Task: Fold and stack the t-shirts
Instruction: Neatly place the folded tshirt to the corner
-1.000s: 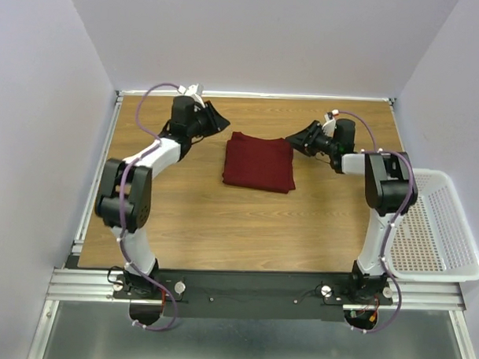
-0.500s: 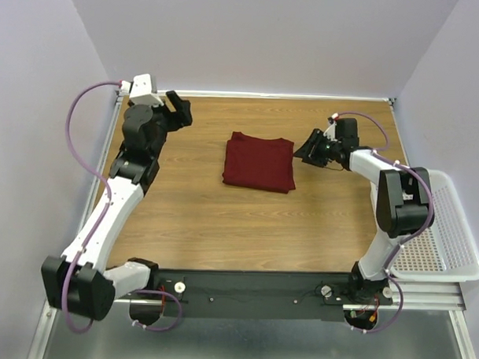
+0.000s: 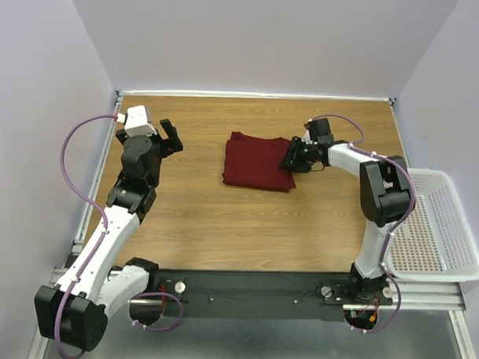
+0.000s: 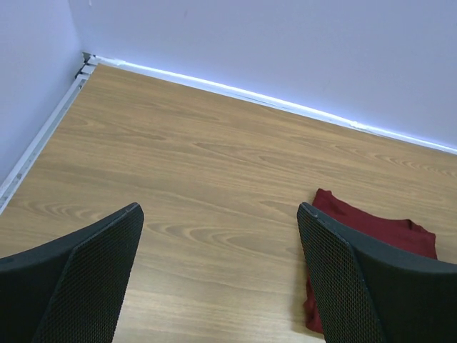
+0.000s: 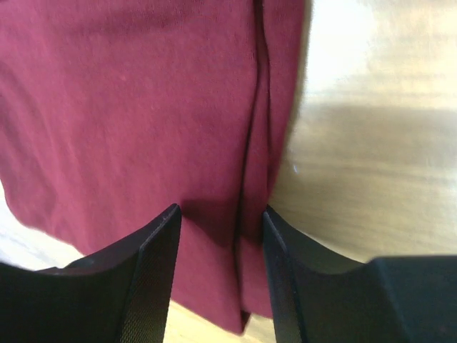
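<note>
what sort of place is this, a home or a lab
Most likely a lab test cell: a wood-grain table boxed in by plain pale walls, a left arm and right arm mounted on an aluminium rail frame, a folded maroon t-shirt and white mesh basket as props.

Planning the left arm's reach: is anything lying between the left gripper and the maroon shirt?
Nothing. In the top view, only bare wooden table separates the left gripper from the folded t-shirt.
</note>
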`<state>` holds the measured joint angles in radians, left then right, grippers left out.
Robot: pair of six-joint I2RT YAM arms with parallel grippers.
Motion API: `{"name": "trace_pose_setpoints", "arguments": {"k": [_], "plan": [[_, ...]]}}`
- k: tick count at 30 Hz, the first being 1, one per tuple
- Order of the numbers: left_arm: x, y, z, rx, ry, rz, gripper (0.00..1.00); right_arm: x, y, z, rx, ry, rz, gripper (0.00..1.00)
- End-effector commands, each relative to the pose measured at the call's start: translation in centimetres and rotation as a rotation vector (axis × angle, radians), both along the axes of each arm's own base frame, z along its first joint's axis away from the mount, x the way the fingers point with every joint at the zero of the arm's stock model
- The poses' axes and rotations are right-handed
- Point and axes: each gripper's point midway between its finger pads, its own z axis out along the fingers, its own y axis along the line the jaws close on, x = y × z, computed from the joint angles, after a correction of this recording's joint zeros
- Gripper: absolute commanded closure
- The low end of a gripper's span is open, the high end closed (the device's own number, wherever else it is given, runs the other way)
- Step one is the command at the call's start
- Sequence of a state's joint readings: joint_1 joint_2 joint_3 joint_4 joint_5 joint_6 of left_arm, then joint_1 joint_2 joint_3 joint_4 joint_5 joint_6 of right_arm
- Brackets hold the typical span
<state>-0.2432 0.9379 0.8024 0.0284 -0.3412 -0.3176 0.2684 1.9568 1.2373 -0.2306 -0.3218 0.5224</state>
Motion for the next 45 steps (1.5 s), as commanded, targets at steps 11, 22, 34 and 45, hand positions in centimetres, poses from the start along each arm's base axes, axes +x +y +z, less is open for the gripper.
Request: {"name": "trace_pose_setpoints", "arguments": {"k": [11,22,34,45], "plan": [[-0.3,-0.2,1.0,0.058,-0.037,0.030,0.05,2.4,-3.5,-1.8,-0.329,-0.029,-0.004,0.99],[-0.8,0.2,0.1,0.124,-0.023,0.080,0.04,7.8,-18.9,5.2,-1.093,-0.148,-0.137,0.99],[-1.3,-1.2,-1.3,0.189,0.010,0.088,0.02,10.5,-33.9,7.2,-1.417,-0.014,-0.413,0.99],[-0.5,-1.8,-3.4,0.240,0.072,0.083,0.02,10.0,-44.3,5.5,-1.440,0.045,-0.547,0.99]]}}
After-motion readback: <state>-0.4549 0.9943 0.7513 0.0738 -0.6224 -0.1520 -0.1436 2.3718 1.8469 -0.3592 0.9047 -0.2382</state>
